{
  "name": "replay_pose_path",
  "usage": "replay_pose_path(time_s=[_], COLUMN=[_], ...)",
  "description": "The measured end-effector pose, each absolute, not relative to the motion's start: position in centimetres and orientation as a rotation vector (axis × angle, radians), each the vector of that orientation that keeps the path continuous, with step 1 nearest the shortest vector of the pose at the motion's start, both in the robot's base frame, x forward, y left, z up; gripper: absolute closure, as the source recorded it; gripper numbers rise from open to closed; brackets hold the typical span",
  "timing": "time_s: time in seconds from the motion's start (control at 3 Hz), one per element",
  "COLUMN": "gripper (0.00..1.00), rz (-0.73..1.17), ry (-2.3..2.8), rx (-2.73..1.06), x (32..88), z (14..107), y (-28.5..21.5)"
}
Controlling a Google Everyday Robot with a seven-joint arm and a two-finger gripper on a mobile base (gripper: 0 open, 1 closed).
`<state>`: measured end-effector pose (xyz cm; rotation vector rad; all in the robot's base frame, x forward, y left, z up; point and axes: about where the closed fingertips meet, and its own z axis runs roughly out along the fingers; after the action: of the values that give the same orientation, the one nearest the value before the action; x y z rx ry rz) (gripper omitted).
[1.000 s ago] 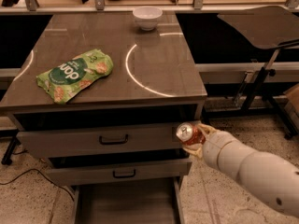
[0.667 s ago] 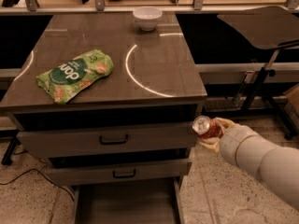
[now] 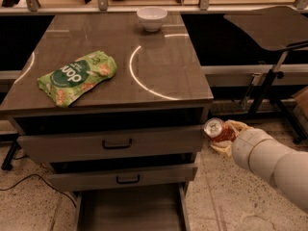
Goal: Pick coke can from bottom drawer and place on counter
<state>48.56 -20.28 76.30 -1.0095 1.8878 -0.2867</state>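
Observation:
My gripper (image 3: 222, 136) is shut on the coke can (image 3: 217, 130), a small red can with a silver top. It holds the can in the air just right of the cabinet, level with the top drawer front and below the counter edge. The can tilts its silver top toward the upper left. The bottom drawer (image 3: 130, 210) is pulled open below, showing a bare grey floor. The counter (image 3: 159, 66) is grey-brown and glossy with white ring marks.
A green snack bag (image 3: 77, 76) lies on the counter's left part. A white bowl (image 3: 152, 18) stands at its far edge. Two upper drawers with black handles (image 3: 117, 143) face me. A dark tilted panel on a stand (image 3: 269, 28) is at the right.
My gripper with the can has moved right and slightly up, from in front of the top drawer's right end to just beyond the cabinet's right side.

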Motion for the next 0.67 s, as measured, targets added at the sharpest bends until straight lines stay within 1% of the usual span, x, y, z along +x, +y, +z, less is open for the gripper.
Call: replay_pose_path(time_s=[0.33, 0.67], gripper=[1.00, 1.00], rz=[-0.333, -0.382], ry=[1.904, 1.901], rx=[-0.968, -0.903], x=[48.7, 49.4], z=[77.2, 80.5], y=[-22.6, -25.7])
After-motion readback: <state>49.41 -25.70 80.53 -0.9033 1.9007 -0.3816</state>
